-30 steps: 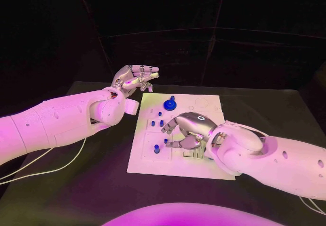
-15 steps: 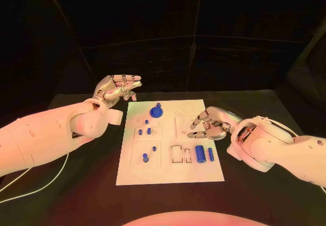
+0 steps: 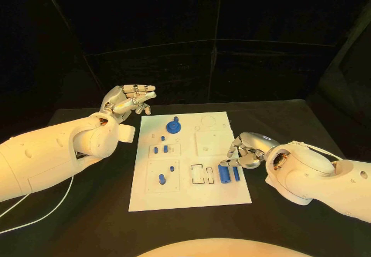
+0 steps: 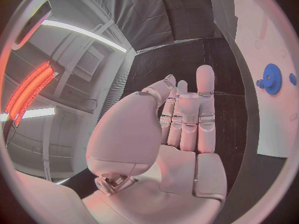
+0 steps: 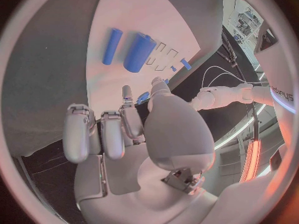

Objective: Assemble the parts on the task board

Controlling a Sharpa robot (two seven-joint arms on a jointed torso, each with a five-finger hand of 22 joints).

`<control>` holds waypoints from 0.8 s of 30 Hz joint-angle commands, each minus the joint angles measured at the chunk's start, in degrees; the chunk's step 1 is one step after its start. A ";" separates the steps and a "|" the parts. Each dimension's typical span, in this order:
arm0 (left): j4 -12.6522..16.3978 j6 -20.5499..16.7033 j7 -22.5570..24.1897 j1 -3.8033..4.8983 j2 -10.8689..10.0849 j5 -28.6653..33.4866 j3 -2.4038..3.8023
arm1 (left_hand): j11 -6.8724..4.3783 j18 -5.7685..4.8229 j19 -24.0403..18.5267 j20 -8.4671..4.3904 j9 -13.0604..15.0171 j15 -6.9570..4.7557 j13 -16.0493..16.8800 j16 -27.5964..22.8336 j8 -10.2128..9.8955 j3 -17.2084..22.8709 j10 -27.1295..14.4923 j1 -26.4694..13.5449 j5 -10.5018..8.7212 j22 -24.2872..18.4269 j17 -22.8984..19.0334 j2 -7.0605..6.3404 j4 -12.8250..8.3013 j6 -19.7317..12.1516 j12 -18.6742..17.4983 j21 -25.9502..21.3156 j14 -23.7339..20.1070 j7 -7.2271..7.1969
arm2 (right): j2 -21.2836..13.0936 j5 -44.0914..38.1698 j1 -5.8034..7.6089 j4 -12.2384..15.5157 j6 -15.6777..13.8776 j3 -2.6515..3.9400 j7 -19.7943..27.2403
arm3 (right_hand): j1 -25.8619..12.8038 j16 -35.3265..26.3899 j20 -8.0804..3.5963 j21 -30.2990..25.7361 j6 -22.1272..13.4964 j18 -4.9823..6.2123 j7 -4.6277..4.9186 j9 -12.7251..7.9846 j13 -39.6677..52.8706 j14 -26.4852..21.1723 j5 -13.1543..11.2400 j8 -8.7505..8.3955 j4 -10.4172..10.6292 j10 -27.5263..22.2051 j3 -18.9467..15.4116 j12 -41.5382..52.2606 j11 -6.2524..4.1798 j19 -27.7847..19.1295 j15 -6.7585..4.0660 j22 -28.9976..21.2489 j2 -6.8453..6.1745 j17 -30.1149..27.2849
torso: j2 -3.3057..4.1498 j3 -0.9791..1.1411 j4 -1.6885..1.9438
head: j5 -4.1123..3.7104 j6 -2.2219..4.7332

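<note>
The white task board [image 3: 202, 197] lies in the middle of the black table. A blue gear [image 3: 175, 127] stands near its far end, and small blue pegs [image 3: 162, 179] stand along its left side. A thick blue cylinder [image 3: 224, 173] and a thin blue bar [image 3: 236, 173] lie side by side near the right edge, beside two empty rectangular slots [image 3: 197, 173]. My right hand [image 3: 247, 150] hovers at the board's right edge just beyond the cylinder [image 5: 138, 52], fingers curled in, holding nothing. My left hand [image 3: 130, 98] is raised off the board's far left corner, empty, its fingers [image 4: 206, 104] extended.
The black table [image 3: 93, 214] has bare room left, right and in front of the board. A thin white cable [image 3: 46, 211] trails under my left arm at the near left. The gear [image 4: 271, 78] sits on the board [image 4: 268, 35] to the side of my left hand.
My right hand has drawn back from the board's middle to its right edge, uncovering the blue cylinder and bar. The left hand stays raised. The camera has shifted.
</note>
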 commanded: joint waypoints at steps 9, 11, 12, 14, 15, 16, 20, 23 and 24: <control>0.03 0.47 0.43 0.10 -0.04 0.12 0.02 | -0.13 0.77 -0.31 0.19 -0.06 0.16 0.05 -0.14 0.32 -0.29 -0.34 -0.20 -0.18 -0.08 -0.09 0.23 -0.09 0.27 0.20 -0.24 -0.42 0.14 | 1.06 -6.34 -0.38 -0.33 5.28 -0.30 -2.61 | -2.54 0.95 0.07 0.44 -0.55 -0.61 -0.05 0.54 1.39 4.17 -0.59 1.41 -0.02 0.66 -1.50 0.74 0.10 0.43 -0.06 5.40 0.36 5.04 | 0.09 -0.04 0.10 | -0.01 -0.11; 0.02 0.49 0.43 0.10 -0.03 0.12 0.02 | -0.13 0.77 -0.31 0.19 -0.06 0.16 0.05 -0.14 0.32 -0.29 -0.34 -0.20 -0.18 -0.08 -0.09 0.23 -0.09 0.27 0.20 -0.24 -0.42 0.14 | 1.33 -6.52 -0.52 -0.48 5.98 -0.33 -2.64 | -2.62 0.99 0.06 0.44 -0.48 -0.61 -0.08 0.62 1.54 4.18 -0.64 1.58 -0.01 0.71 -1.55 0.81 0.07 0.43 -0.08 5.41 0.40 5.13 | 0.11 -0.05 0.04 | 0.06 -0.22; 0.01 0.50 0.43 0.10 -0.03 0.12 0.02 | -0.13 0.77 -0.31 0.19 -0.06 0.16 0.05 -0.14 0.32 -0.29 -0.34 -0.20 -0.18 -0.08 -0.09 0.23 -0.09 0.27 0.20 -0.24 -0.42 0.14 | 1.44 -6.57 -0.61 -0.54 6.23 -0.33 -2.65 | -2.66 1.02 0.06 0.45 -0.43 -0.62 -0.11 0.66 1.66 4.19 -0.66 1.67 -0.02 0.76 -1.57 0.88 0.05 0.44 -0.09 5.43 0.44 5.19 | 0.12 -0.05 0.03 | 0.08 -0.24; 0.03 0.53 0.43 0.10 -0.01 0.12 0.02 | -0.13 0.77 -0.31 0.19 -0.06 0.16 0.05 -0.14 0.32 -0.29 -0.34 -0.20 -0.18 -0.08 -0.09 0.23 -0.09 0.27 0.20 -0.24 -0.42 0.14 | 1.67 -6.66 -0.77 -0.73 6.93 -0.35 -2.72 | -2.70 1.03 0.05 0.48 -0.35 -0.63 -0.15 0.72 1.78 4.20 -0.68 1.80 -0.02 0.80 -1.59 0.94 0.03 0.46 -0.10 5.47 0.48 5.22 | 0.15 -0.05 0.04 | 0.15 -0.32; 0.04 0.56 0.44 0.10 -0.02 0.12 0.02 | -0.13 0.77 -0.31 0.19 -0.06 0.16 0.05 -0.14 0.32 -0.29 -0.34 -0.20 -0.18 -0.08 -0.09 0.23 -0.09 0.27 0.20 -0.24 -0.42 0.14 | 1.79 -6.69 -0.84 -0.86 7.41 -0.35 -2.81 | -2.73 1.04 0.04 0.50 -0.30 -0.63 -0.17 0.76 1.86 4.20 -0.69 1.88 -0.02 0.84 -1.61 0.98 0.01 0.48 -0.12 5.50 0.50 5.24 | 0.15 -0.04 0.06 | 0.17 -0.35; 0.05 0.59 0.43 0.10 -0.04 0.12 0.02 | -0.13 0.77 -0.31 0.19 -0.06 0.16 0.05 -0.14 0.32 -0.29 -0.34 -0.20 -0.18 -0.08 -0.09 0.23 -0.09 0.27 0.20 -0.24 -0.42 0.14 | 1.93 -6.63 -0.89 -1.01 7.82 -0.36 -2.93 | -2.79 1.03 0.03 0.48 -0.24 -0.63 -0.20 0.81 1.93 4.19 -0.73 1.98 -0.02 0.86 -1.65 1.01 -0.01 0.47 -0.13 5.48 0.51 5.22 | 0.14 -0.03 0.06 | 0.20 -0.38; 0.11 0.62 0.42 0.10 -0.16 0.12 0.02 | -0.13 0.77 -0.31 0.19 -0.06 0.16 0.05 -0.14 0.32 -0.29 -0.34 -0.20 -0.18 -0.08 -0.09 0.23 -0.09 0.27 0.20 -0.24 -0.42 0.14 | 2.50 -6.53 -1.01 -1.48 8.93 -0.37 -3.18 | -2.88 1.04 0.02 0.48 -0.17 -0.62 -0.24 0.89 2.05 4.19 -0.82 2.13 -0.02 0.90 -1.70 1.06 -0.05 0.46 -0.15 5.48 0.55 5.25 | 0.14 -0.10 -0.06 | 0.48 -0.52; 0.12 0.66 0.42 0.10 -0.17 0.12 0.02 | -0.13 0.77 -0.31 0.19 -0.06 0.16 0.05 -0.14 0.32 -0.29 -0.34 -0.20 -0.18 -0.08 -0.09 0.23 -0.09 0.27 0.20 -0.24 -0.42 0.14 | 2.90 -6.49 -1.07 -1.77 9.45 -0.37 -3.26 | -2.91 1.05 0.01 0.47 -0.13 -0.62 -0.26 0.93 2.11 4.19 -0.86 2.20 -0.02 0.92 -1.71 1.09 -0.07 0.46 -0.17 5.47 0.57 5.27 | 0.15 -0.05 0.05 | 0.41 -0.63; 0.13 0.68 0.42 0.10 -0.17 0.12 0.02 | -0.13 0.77 -0.31 0.19 -0.06 0.16 0.05 -0.14 0.32 -0.29 -0.34 -0.20 -0.18 -0.08 -0.09 0.23 -0.09 0.27 0.20 -0.24 -0.42 0.14 | 3.07 -6.48 -1.11 -1.89 9.64 -0.38 -3.29 | -2.92 1.05 0.01 0.47 -0.09 -0.62 -0.27 0.96 2.12 4.19 -0.87 2.26 -0.03 0.92 -1.71 1.08 -0.08 0.45 -0.18 5.47 0.60 5.26 | 0.12 -0.03 0.07 | 0.42 -0.68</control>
